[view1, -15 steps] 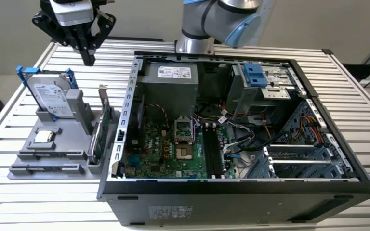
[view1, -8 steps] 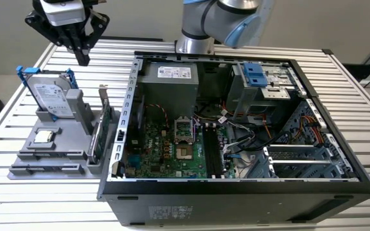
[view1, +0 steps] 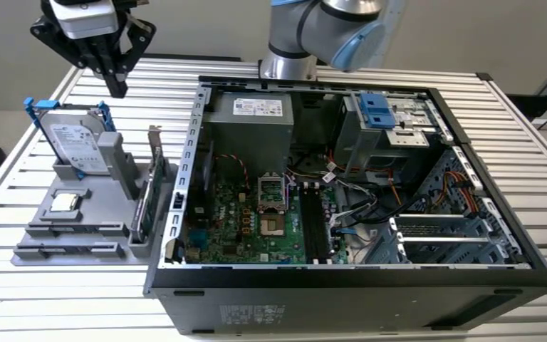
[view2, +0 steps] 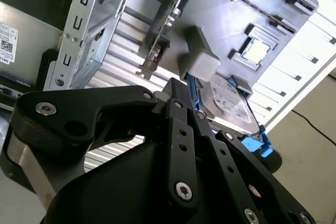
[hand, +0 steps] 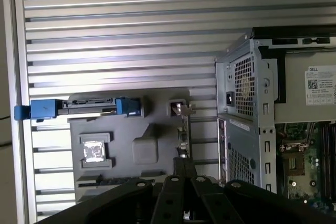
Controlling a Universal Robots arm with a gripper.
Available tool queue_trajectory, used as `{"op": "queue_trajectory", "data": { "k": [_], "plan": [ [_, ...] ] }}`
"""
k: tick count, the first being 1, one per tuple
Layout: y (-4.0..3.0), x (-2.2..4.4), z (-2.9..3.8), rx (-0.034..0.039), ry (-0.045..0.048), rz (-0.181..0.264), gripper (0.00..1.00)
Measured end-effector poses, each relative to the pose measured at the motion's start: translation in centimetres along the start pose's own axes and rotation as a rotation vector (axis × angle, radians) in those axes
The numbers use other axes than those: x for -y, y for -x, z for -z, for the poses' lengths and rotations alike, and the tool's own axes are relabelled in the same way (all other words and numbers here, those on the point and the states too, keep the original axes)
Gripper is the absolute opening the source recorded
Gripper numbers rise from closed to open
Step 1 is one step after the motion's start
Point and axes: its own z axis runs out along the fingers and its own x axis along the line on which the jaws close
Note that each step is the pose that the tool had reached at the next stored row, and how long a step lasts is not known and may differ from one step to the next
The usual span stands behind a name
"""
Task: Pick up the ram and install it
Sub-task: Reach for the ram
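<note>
Count one ram [view1: 76, 229], hard to make out, seemingly edge-up in a front slot of one grey holder [view1: 93, 208] on the surface [view1: 65, 299], judge it light, stiff, fragile, best pinched across its flat faces mid-length, and farther back note one gripper [view1: 119, 90], pressed together, empty, above one hard drive [view1: 74, 142].

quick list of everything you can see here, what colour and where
table: one, silver, under everything
computer case: one, black, open, exterior view's right
motherboard: one, green, inside case
power supply: one, grey, inside case
holder: one, grey, beside case
hard drive: one, silver and blue, upright on holder
processor chip: one, silver, on holder
expansion card: one, green, upright at holder's edge
ram: likely one, dark strip in holder slot
arm: one, grey-blue, behind case
gripper: one, black, shut, above holder
</note>
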Motion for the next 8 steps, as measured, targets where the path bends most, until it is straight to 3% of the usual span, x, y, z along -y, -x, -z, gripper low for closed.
{"op": "queue_trajectory", "data": {
  "k": [8],
  "plan": [
    [-1.11,0.11,-0.01,0.0000,0.0000,0.000,0.00]
  ]
}}
